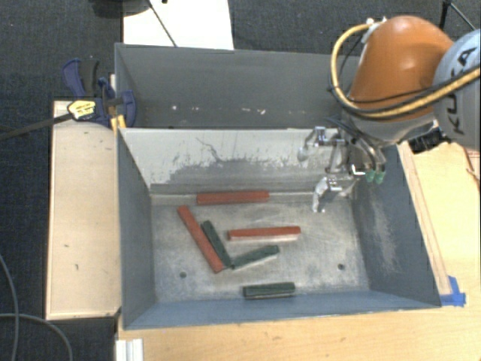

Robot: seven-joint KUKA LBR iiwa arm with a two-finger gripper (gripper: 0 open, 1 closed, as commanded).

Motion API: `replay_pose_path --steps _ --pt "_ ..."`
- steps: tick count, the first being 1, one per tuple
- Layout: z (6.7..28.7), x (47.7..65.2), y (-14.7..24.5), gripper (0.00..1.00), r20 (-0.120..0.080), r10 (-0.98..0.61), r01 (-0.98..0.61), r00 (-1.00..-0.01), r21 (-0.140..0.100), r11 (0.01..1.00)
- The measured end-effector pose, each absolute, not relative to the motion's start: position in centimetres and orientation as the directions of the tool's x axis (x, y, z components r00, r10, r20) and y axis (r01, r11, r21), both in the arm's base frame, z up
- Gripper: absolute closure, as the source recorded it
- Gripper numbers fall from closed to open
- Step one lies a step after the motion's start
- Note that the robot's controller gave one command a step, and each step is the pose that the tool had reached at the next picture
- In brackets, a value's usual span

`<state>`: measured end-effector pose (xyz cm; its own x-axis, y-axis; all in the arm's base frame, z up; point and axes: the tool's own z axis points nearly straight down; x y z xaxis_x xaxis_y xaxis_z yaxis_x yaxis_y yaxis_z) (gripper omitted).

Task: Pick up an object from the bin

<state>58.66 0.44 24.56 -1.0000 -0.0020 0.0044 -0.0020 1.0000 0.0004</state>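
- The claw (321, 167) hangs open and empty, upper right of the bin.
- The centre red bar (264, 233) lies free; straddle its narrow width, clear of the green bar (254, 256).

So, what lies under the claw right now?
Only bare bin floor shows below the claw; the nearest red bar lies clear of it. What the claw itself covers cannot be seen.

Reddish-brown bars (232, 197), dark green bars (268, 291), grey bin (225, 89).
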Motion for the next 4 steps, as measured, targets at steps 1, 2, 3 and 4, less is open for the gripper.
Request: replay_pose_path --steps 1,2,3,4 --pt "25.0 58.8 0.4 0.00 -0.004 -0.002 -0.002 -1.000 0.000 1.000" --pt "18.4 58.8 3.3 0.00 -0.008 -0.063 -0.063 -0.998 0.000 0.998" --pt "16.0 58.6 8.0 0.00 -0.003 -0.072 -0.072 -0.997 0.001 0.997" --pt "13.7 57.5 6.1 0.00 -0.005 -0.168 -0.168 -0.986 0.000 0.986"
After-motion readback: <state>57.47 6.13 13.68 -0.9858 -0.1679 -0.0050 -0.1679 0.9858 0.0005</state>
